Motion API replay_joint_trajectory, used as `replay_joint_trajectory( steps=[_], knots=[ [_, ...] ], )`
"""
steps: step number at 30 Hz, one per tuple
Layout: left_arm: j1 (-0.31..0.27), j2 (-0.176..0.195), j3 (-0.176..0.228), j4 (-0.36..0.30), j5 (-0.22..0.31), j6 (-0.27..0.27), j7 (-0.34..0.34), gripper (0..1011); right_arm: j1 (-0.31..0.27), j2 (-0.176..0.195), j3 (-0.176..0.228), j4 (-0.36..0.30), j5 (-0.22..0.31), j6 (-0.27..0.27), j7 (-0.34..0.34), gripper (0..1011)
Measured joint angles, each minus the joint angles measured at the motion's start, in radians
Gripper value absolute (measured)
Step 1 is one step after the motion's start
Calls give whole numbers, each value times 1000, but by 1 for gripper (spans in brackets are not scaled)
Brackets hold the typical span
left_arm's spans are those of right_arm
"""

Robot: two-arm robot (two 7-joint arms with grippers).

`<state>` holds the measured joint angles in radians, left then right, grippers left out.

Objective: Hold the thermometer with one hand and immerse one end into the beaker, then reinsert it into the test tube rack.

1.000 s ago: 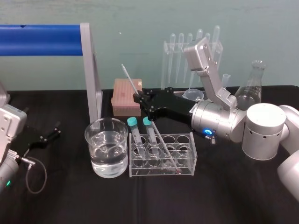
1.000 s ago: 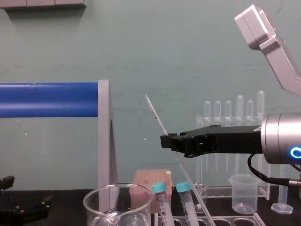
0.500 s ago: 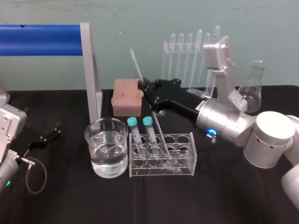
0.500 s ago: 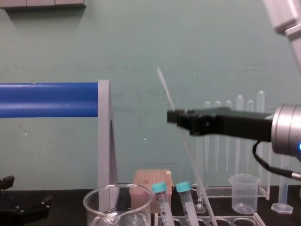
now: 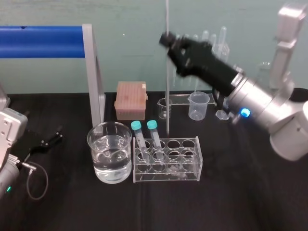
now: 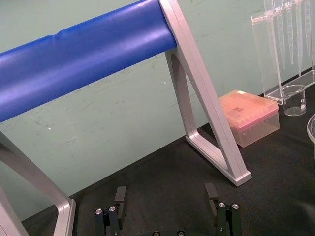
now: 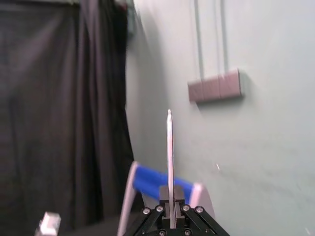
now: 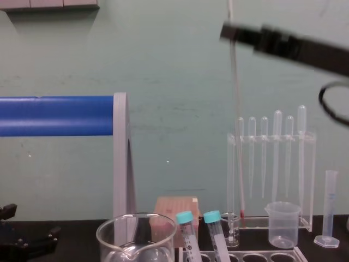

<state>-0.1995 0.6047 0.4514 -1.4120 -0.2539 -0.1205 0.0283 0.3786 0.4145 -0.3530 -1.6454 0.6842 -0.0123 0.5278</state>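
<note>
**Thermometer held upright, high over the rack**

The right pincer [image 5: 168, 38] is clamped on the upper part of the thermometer [image 5: 167, 96]. The rod hangs vertical, its red tip above the test tube rack [image 5: 192, 175] and clear of the holes, probably so it can travel sideways without snagging. The beaker [image 5: 96, 159], part full of water, stands just left of the rack, so the dip calls for a move left and down. The left pincer [image 5: 57, 135] hovers wide open above the surface [image 5: 72, 207], idle.

We see a blue bar [image 5: 41, 41], pink tip box [image 5: 130, 99], two teal-capped tubes [image 5: 140, 137], small plastic beaker [image 5: 198, 105], pipette stand [image 8: 271, 169] and measuring cylinder [image 8: 329, 207] on a black bench [image 5: 231, 192].
</note>
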Motion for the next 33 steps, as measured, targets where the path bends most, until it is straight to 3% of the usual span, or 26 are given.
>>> replay_joint_trajectory(
  steps=[4, 8, 12, 18, 24, 33],
  knots=[
    [0, 0, 0, 0, 0, 0, 0, 1008, 37, 0, 10, -12, 37, -23, 35, 56],
    [0, 0, 0, 0, 0, 0, 0, 1008, 91, -19, -4, 15, 54, -60, 75, 56],
    [0, 0, 0, 0, 0, 0, 0, 1008, 150, -60, -47, 78, 82, -100, 146, 55],
    [0, 0, 0, 0, 0, 0, 0, 1008, 193, -119, -114, 161, 109, -129, 207, 56],
    [0, 0, 0, 0, 0, 0, 0, 1008, 219, -150, -169, 253, 76, -171, 220, 55],
    [0, 0, 0, 0, 0, 0, 0, 1008, 233, -183, -220, 382, 22, -202, 241, 55]
  ],
)
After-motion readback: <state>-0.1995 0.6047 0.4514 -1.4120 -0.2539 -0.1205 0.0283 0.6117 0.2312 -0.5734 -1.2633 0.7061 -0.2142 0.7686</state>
